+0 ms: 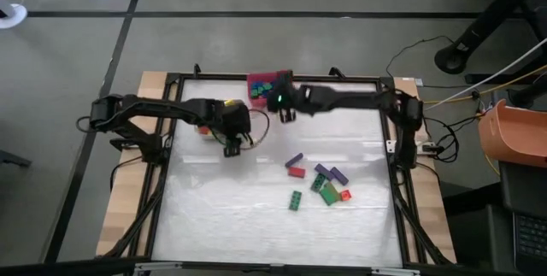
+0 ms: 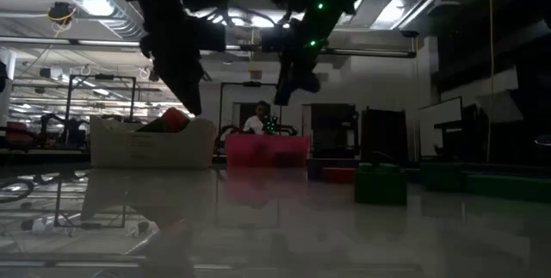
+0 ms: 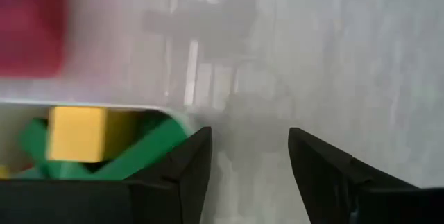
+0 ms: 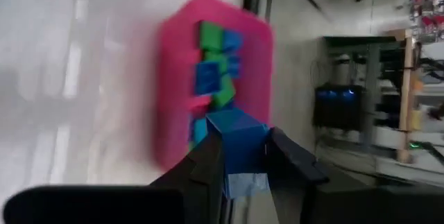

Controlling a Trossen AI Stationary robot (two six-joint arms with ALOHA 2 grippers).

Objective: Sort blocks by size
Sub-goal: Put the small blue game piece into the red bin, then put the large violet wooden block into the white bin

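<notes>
While no writing legible, right pincer (image 4: 243, 156) clenched on blue block (image 4: 236, 143), seemingly above red bin (image 4: 173, 92); left pincer (image 3: 248, 156) released

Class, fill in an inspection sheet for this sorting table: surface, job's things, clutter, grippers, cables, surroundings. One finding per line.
Surface: pale glossy table.
Job's things: loose blocks right of centre; red bin and white bin already hold blocks.
Clutter: nothing seen.
Grippers: right gripper shut on a blue block near the red bin; left gripper open, empty, beside the white bin.
Cables: yellow cables at right.
Surroundings: person behind table.
</notes>
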